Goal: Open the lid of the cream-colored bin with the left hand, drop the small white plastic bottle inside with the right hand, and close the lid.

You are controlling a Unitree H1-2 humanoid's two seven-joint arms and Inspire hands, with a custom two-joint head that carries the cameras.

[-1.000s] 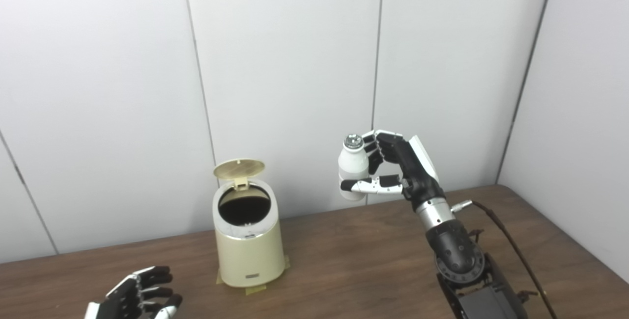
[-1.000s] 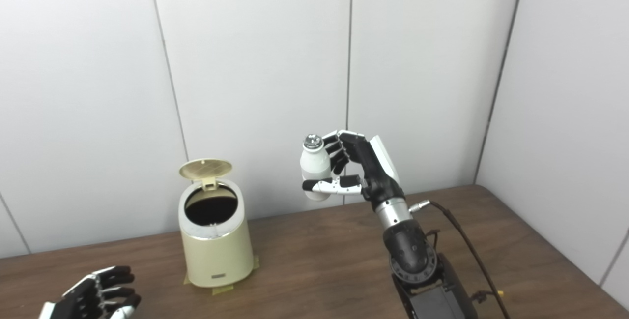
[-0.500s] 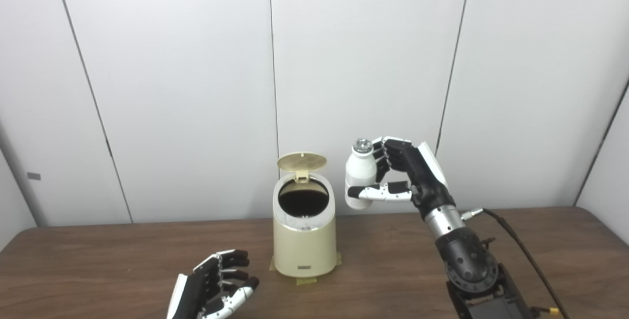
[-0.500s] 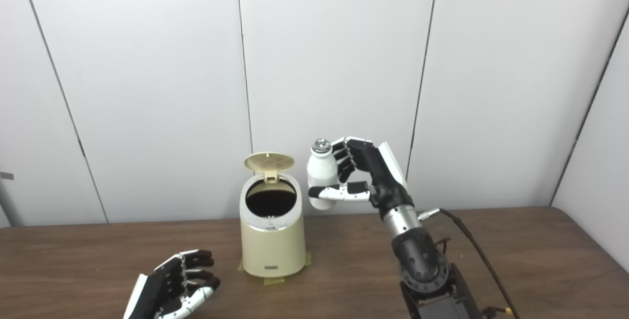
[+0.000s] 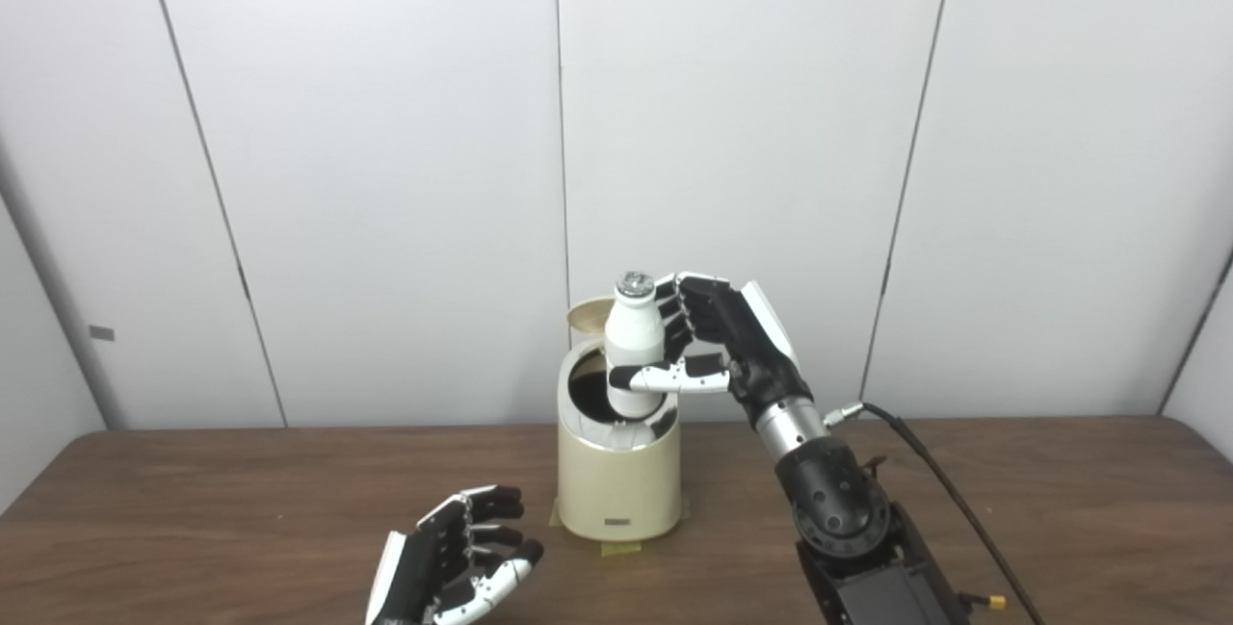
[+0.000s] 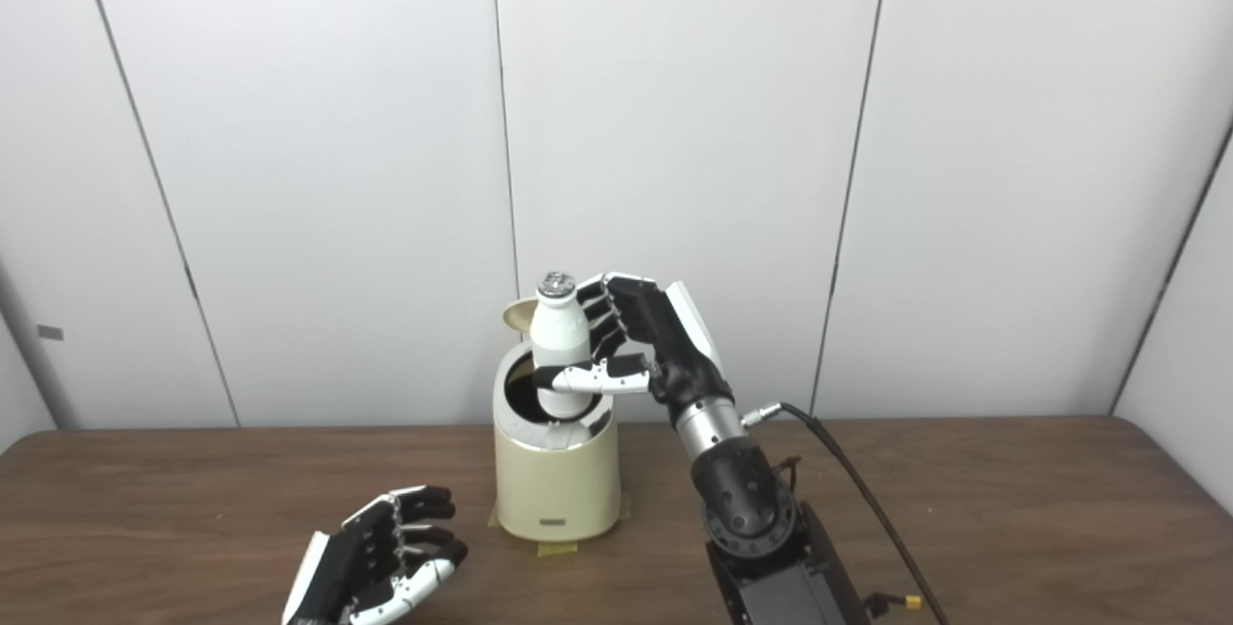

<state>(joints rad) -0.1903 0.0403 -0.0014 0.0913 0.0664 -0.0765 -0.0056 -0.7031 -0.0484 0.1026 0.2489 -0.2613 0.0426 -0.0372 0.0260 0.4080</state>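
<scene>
Two hands: right hand (image 5: 718,341) clasping upright bottle (image 5: 633,344) over open bin (image 5: 619,490); left hand (image 5: 453,567) empty, fingers apart.

The surface (image 5: 212,500) is brown wood with dark lines running from side to side. Its back edge sits against the white wall, and its left and right back corners both show.

A cream-colored bin (image 5: 618,490) stands right on the surface, near the back edge and about halfway between the left and right sides. It stands up straight. Small bits of yellow tape (image 5: 621,546) stick out from under the bin at its front and sides, flat on the wood.

A thin dark cable (image 5: 949,495) hangs over the right part of the surface; whether it touches the wood cannot be told.
</scene>
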